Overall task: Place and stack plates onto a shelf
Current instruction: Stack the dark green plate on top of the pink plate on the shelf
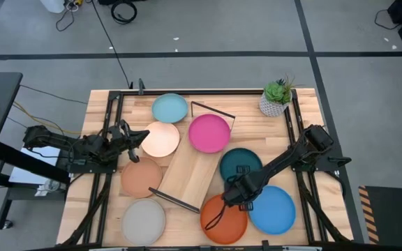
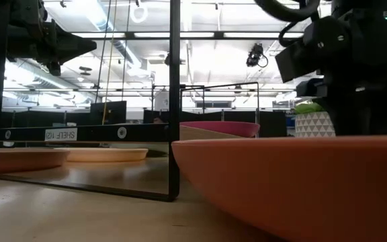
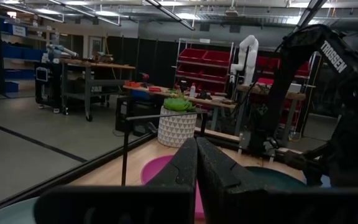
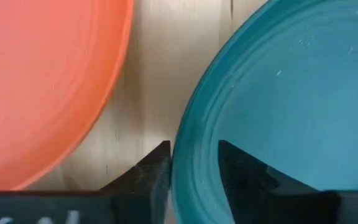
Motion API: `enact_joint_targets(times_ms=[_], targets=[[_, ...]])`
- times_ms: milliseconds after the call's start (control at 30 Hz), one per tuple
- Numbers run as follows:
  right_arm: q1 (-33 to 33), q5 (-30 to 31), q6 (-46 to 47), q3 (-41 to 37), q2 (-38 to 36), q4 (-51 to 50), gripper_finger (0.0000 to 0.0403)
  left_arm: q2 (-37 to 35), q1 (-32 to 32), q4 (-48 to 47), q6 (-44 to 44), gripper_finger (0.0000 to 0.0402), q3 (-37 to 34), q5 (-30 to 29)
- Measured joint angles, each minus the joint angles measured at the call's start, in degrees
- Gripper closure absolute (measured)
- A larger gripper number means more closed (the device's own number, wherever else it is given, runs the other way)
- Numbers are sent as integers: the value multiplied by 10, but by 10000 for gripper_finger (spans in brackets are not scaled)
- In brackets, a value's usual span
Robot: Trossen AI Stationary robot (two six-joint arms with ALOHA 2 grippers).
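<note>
Right gripper (image 4: 191, 171) seen straddling rim of teal plate (image 4: 291, 112), fingers either side. Narrow strip of bare wood left between teal rim and orange plate (image 4: 42, 81). Left gripper (image 3: 196, 165) pinched closed, empty, parked near cream plate (image 1: 160, 139). Shelf (image 1: 190, 174) lying mid-table.

We count eight plates on the table: light blue (image 1: 169, 108) at twelve o'clock, cream (image 1: 160, 139), magenta (image 1: 209, 133), teal (image 1: 240, 165), tan (image 1: 141, 178), grey (image 1: 144, 221) at seven o'clock, orange (image 1: 224, 219) and bright blue (image 1: 272, 209) at five o'clock. We see one shelf (image 1: 189, 178), one potted plant (image 1: 276, 97) and two arms.
</note>
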Motion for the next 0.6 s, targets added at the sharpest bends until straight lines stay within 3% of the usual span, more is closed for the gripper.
enact_joint_targets(times_ms=[267,600], targets=[[-4,-13,-12,1,-1,-31,388,0,0,0,0,392,0,0],[-23,-51,-19,123,-1,-307,390,0,0,1,0,392,0,0]])
